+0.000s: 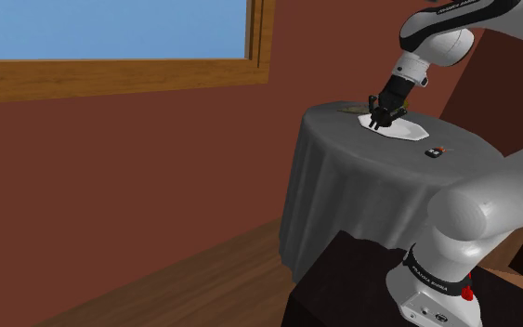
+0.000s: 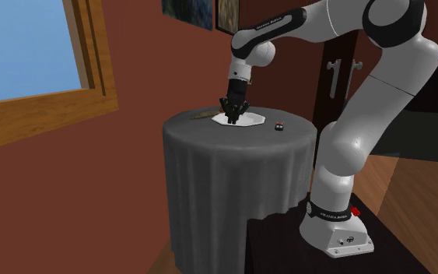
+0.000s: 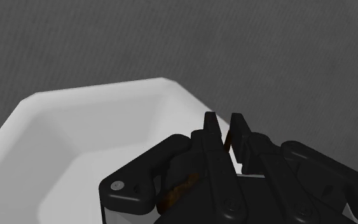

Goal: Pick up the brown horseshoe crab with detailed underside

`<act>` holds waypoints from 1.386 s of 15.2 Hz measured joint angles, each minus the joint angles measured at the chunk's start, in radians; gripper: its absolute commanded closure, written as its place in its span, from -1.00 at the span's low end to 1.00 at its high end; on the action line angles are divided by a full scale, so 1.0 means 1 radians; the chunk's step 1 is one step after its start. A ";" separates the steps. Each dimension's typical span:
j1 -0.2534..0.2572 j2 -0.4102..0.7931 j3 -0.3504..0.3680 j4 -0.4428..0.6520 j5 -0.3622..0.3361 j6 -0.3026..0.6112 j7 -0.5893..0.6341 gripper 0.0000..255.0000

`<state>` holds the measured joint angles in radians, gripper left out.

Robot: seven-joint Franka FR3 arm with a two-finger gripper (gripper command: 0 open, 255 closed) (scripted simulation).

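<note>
The gripper [image 1: 377, 122] stands low over the plate's [image 1: 408, 131] far rim on the table [image 1: 361, 181], jaws drawn almost together on a brown sliver, apparently pinching the crab [image 1: 349, 109]. Its flat body reaches toward the shoulder view's left onto the table, so an edge grip likely suits it.

Dim, even light; the window [image 1: 111, 28] glows bright.

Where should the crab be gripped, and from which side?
Probably its thin end nearest the plate, from straight above: the crab lies flat on the table, so a top-down pinch across that narrow part fits.
</note>
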<state>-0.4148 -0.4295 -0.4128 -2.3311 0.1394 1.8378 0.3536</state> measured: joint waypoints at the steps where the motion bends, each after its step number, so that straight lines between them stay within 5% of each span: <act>1: 0.000 0.000 0.000 0.000 0.000 0.000 0.000 1.00; 21: 0.007 -0.014 0.017 0.182 -0.001 -0.189 0.050 1.00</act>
